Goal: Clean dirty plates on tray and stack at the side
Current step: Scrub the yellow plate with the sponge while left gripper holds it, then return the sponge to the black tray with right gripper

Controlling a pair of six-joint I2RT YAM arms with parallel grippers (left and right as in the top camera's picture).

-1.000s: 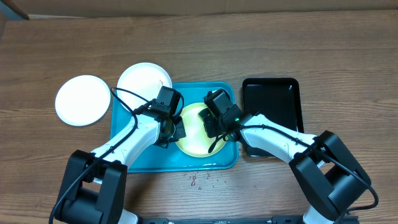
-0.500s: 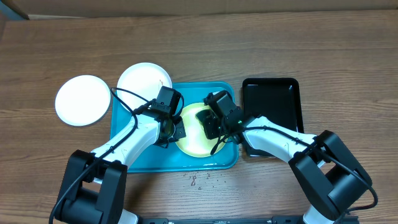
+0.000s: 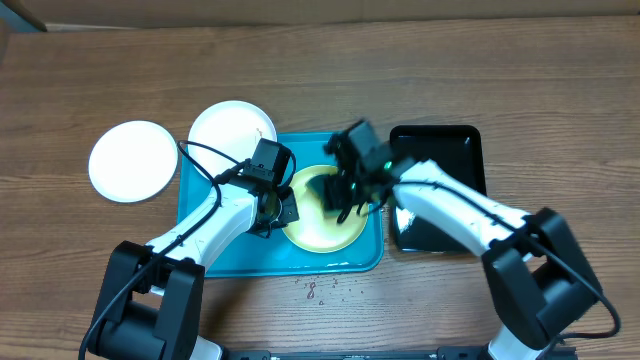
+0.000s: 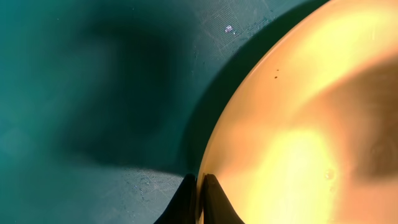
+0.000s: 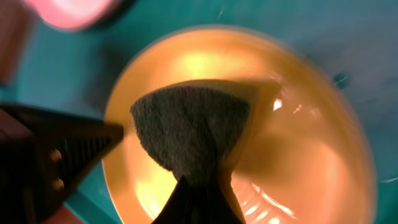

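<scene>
Because the table (image 3: 500,70) is broad and mostly bare wood, the turquoise tray (image 3: 240,258) stands out. It lies close to the near edge at about mid-width, with a black tray (image 3: 437,150) just beside it toward the right edge.

Two of the three plates sit toward the left edge. The outer white plate (image 3: 133,161) lies flat on the wood, apart from the tray. The inner white plate (image 3: 232,128) overlaps the tray's far left corner. The yellow-green plate (image 3: 330,230) lies inside the tray, on its right half.

That plate is round, shallow and glossy, with bright highlights across its well. In the left wrist view a tiny dark speck shows near the rim, and I can make out no clear smear elsewhere. It looks thin, stiff and light, probably plastic. It also looks slick enough to skate on the tray floor under scrubbing, so the raised rim is the place to pin it.

The dark green scouring pad (image 5: 189,121), soft and folded, is held up over the plate's well. The right gripper (image 5: 198,190) is clenched on the pad's near end. The left gripper (image 4: 199,190) is pinched onto the plate's rim on the side facing the left edge.
</scene>
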